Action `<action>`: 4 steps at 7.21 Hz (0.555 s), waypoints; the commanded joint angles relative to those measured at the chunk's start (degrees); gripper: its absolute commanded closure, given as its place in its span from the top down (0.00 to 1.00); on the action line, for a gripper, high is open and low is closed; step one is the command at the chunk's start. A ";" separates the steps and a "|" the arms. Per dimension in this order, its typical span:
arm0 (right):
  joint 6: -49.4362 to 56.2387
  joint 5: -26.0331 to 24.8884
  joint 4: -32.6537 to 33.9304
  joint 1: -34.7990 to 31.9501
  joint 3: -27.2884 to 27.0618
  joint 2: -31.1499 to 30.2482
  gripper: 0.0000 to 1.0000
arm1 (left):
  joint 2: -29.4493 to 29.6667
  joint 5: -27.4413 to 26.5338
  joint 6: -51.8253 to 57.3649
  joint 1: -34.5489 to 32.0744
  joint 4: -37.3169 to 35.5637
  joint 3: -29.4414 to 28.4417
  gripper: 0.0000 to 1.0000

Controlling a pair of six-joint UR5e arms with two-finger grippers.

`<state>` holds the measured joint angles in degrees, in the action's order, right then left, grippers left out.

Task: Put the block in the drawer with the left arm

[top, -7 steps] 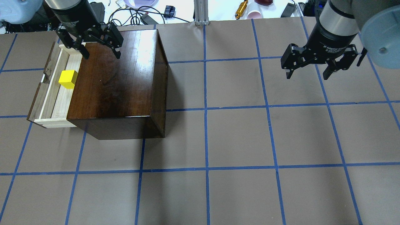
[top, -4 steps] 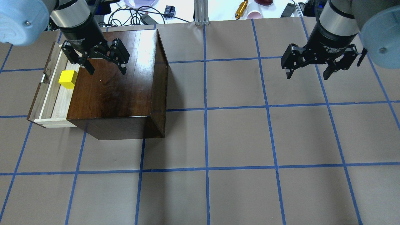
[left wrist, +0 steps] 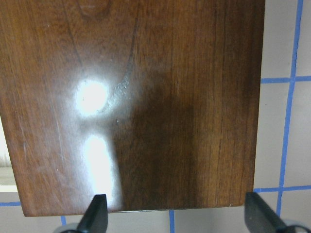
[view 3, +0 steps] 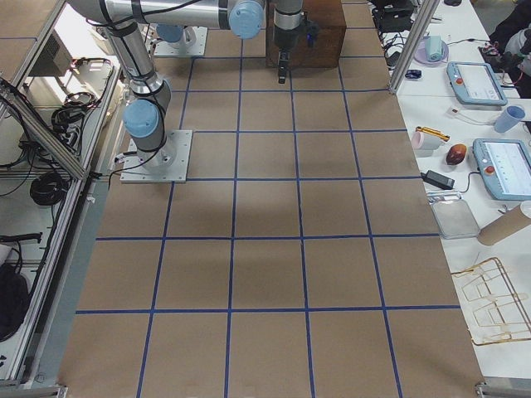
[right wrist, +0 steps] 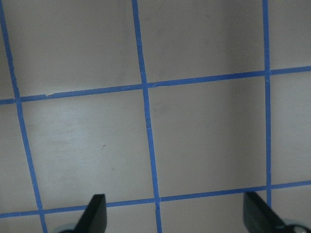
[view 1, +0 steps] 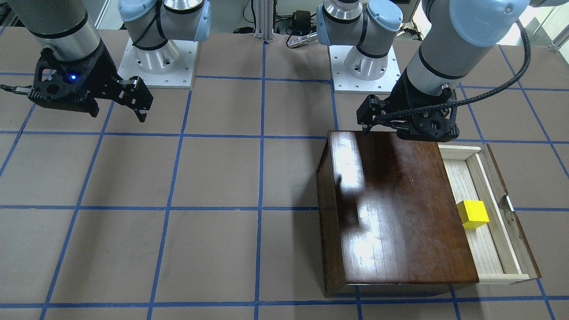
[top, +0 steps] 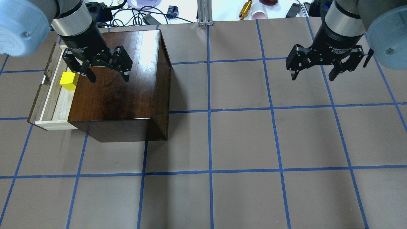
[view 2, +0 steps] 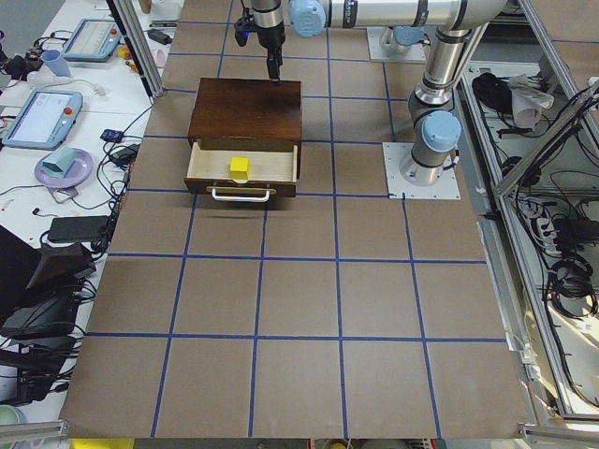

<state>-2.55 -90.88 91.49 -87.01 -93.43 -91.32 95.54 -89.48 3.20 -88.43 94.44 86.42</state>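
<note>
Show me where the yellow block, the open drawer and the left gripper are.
yellow block (top: 69, 79): overhead view, on its top face.
drawer (top: 62, 105): overhead view, on its bare pale floor.
left gripper (top: 110, 79): overhead view, midway between its open fingertips.

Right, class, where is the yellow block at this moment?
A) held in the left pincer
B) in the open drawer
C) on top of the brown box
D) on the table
B: the block lies loose on the pale floor of the pulled-out drawer, while the left pincer hangs open over the box.
</note>
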 commanded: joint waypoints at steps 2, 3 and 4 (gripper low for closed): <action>0.00 0.00 0.00 0.00 0.00 0.00 1.00 | -1.06 0.01 -0.13 0.10 -0.13 1.82 1.00; 0.00 0.00 0.00 0.00 0.00 0.00 1.00 | -1.06 0.01 -0.21 0.19 -0.22 1.82 1.00; 0.00 0.00 0.00 0.00 0.00 0.00 1.00 | -1.06 0.01 0.13 0.45 -0.22 1.82 1.00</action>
<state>-2.55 -90.88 91.49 -87.01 -93.44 -91.32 94.53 -89.47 3.09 -88.22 94.26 88.19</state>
